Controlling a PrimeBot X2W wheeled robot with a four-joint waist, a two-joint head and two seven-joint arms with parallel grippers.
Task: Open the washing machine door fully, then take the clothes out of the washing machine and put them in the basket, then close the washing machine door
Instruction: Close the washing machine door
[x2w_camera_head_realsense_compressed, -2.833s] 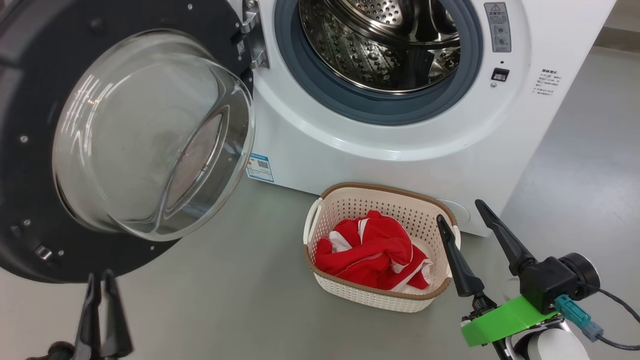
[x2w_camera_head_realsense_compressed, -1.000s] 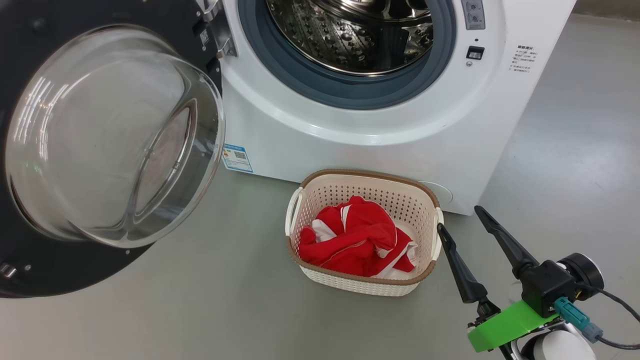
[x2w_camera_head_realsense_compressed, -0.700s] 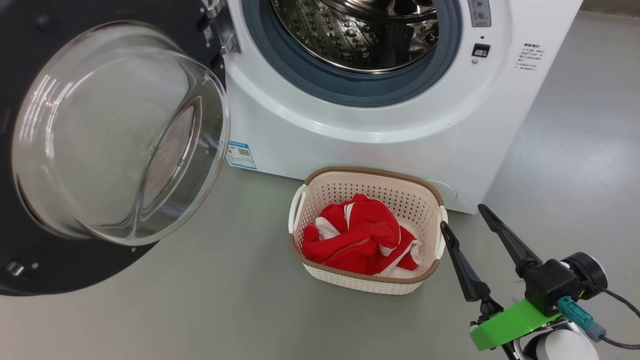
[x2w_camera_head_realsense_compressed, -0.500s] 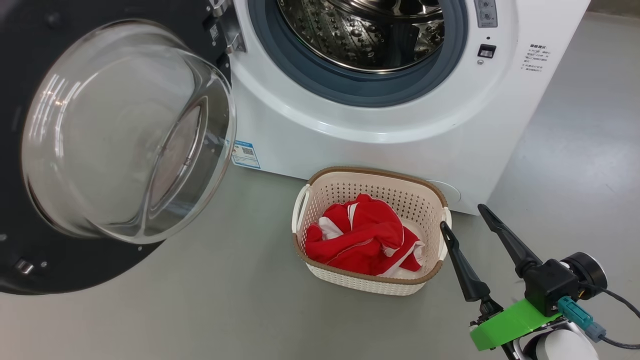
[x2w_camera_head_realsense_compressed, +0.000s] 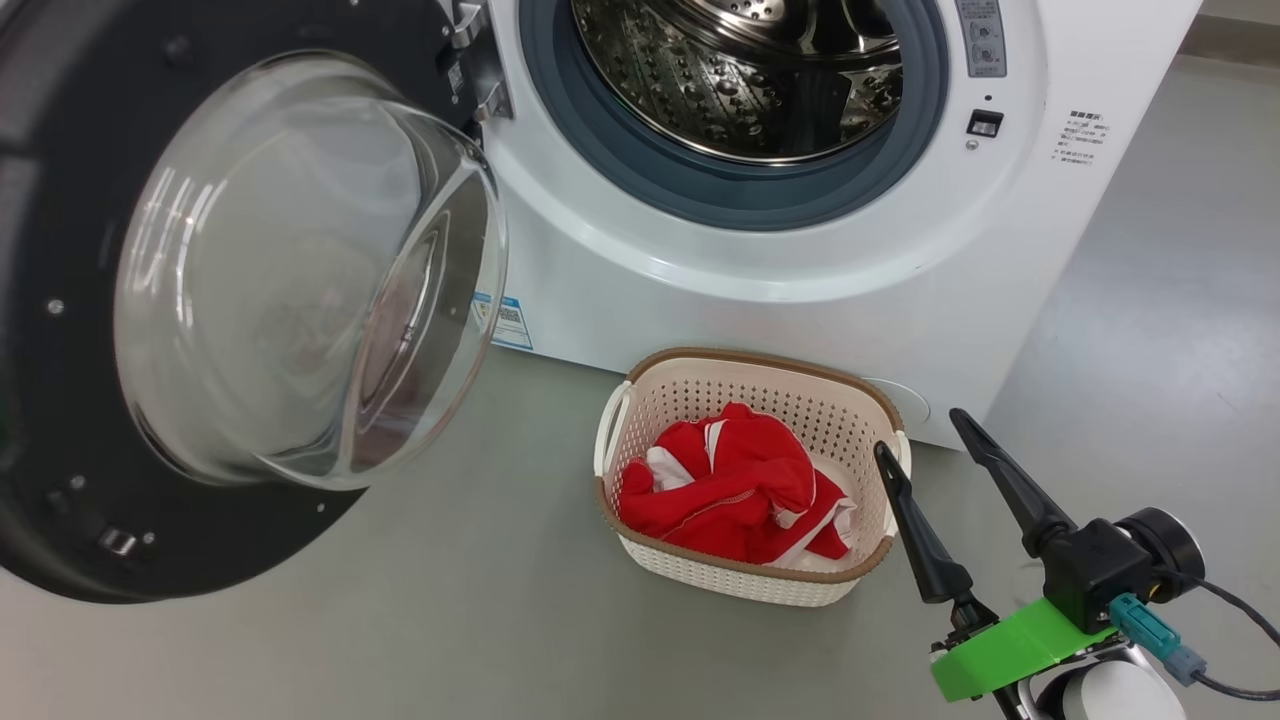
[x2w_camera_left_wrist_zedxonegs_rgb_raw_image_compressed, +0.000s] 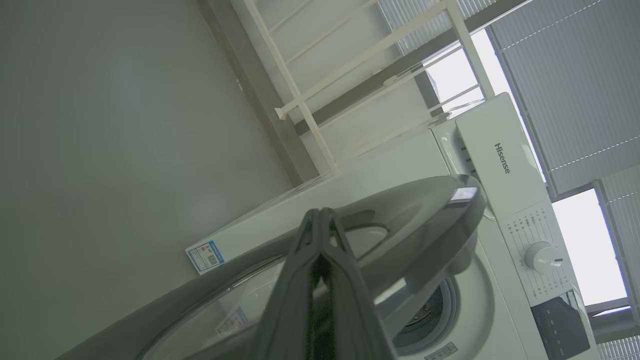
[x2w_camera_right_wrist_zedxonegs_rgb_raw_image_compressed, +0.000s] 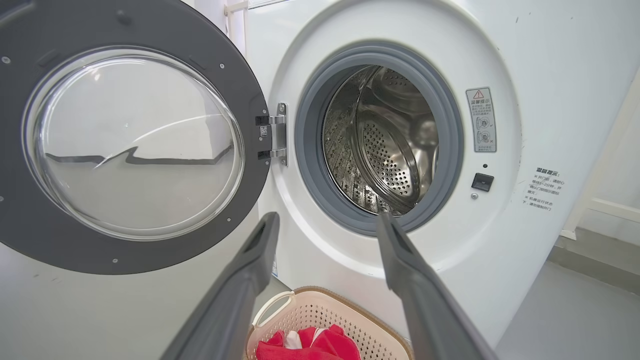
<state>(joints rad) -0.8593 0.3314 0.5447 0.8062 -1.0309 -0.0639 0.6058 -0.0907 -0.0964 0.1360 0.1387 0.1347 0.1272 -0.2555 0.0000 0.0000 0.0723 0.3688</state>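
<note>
Head view: the door (x2w_camera_head_realsense_compressed: 300, 270) stands swung open at the left, its glass bulging rightward. The right gripper (x2w_camera_head_realsense_compressed: 917, 430) points up, fingers spread and empty. The left gripper (x2w_camera_left_wrist_zedxonegs_rgb_raw_image_compressed: 318, 215) is pinched shut.

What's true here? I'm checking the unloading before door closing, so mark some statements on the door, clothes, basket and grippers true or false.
1. The bright red garments with white trim lie inside the cream perforated plastic basket. True.
2. The round black-rimmed glass door is shut. False: it stands swung open, left of the drum opening.
3. The right gripper holds a garment. False: it is open and empty, beside the basket.
4. No fabric shows in the visible part of the perforated steel drum. True.
5. The left gripper is shut. True.
6. The basket stands on top of the white washing machine. False: it stands on the grey floor before it.
</note>
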